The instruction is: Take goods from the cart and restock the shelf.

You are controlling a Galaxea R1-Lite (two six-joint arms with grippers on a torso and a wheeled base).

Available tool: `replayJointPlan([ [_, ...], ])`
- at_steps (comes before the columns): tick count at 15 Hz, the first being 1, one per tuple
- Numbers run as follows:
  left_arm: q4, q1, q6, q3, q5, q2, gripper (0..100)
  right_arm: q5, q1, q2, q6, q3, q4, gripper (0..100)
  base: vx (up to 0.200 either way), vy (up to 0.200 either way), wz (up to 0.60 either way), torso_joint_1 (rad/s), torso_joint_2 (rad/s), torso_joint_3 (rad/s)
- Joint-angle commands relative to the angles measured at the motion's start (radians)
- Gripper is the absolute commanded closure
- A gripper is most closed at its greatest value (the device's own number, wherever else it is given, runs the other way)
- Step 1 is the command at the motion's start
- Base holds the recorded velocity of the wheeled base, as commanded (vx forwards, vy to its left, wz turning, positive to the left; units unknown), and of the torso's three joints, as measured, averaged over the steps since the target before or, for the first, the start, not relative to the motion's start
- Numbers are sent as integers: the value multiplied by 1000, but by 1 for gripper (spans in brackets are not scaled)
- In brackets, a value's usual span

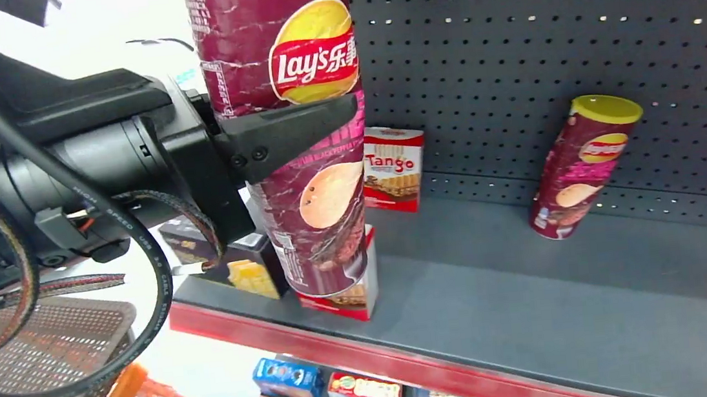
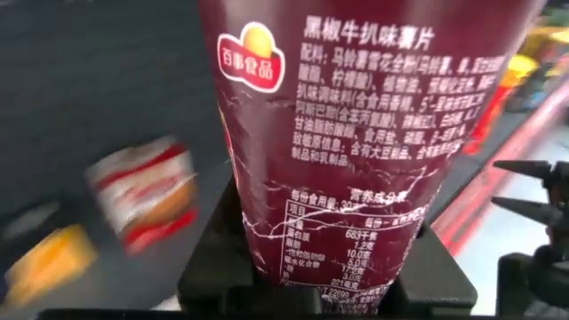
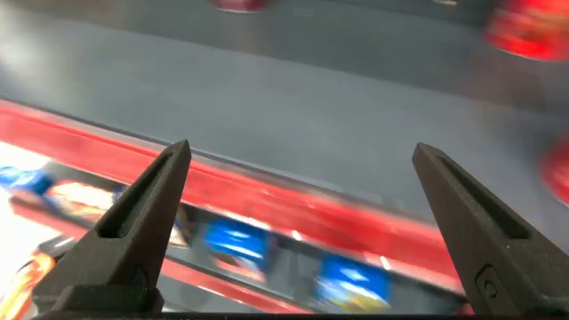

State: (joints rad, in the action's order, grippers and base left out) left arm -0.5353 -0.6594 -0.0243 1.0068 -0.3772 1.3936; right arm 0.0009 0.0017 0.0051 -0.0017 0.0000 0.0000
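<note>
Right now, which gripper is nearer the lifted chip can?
Left. The left gripper is shut on the chip can, clamping its middle near the left end of the shelf. The right gripper is open and empty, away from the can, facing the shelf's red front edge.

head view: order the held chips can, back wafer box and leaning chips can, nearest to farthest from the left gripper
1. held chips can, in the left gripper
2. back wafer box, rear of the shelf
3. leaning chips can, far right

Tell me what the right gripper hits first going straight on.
Probably the grey shelf board, just past its red edge; nothing stands before the open right gripper. Depth is unclear.
</note>
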Motion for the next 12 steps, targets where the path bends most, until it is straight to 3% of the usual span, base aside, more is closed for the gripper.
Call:
replayJointPlan([
  [1,-2,-5,0,19,-2,2,100,1,0,1,0,0,0,0,0,0,-600,2,2,-2],
  [3,-2,-5,0,19,-2,5,100,-1,0,1,0,0,0,0,0,0,-600,2,0,0],
  [10,0,6,0,3,-2,5,100,-1,0,1,2,0,0,0,0,0,0,0,0,0],
  [12,-2,7,0,-7,-2,7,100,-1,0,1,2,0,0,0,0,0,-600,2,0,0],
])
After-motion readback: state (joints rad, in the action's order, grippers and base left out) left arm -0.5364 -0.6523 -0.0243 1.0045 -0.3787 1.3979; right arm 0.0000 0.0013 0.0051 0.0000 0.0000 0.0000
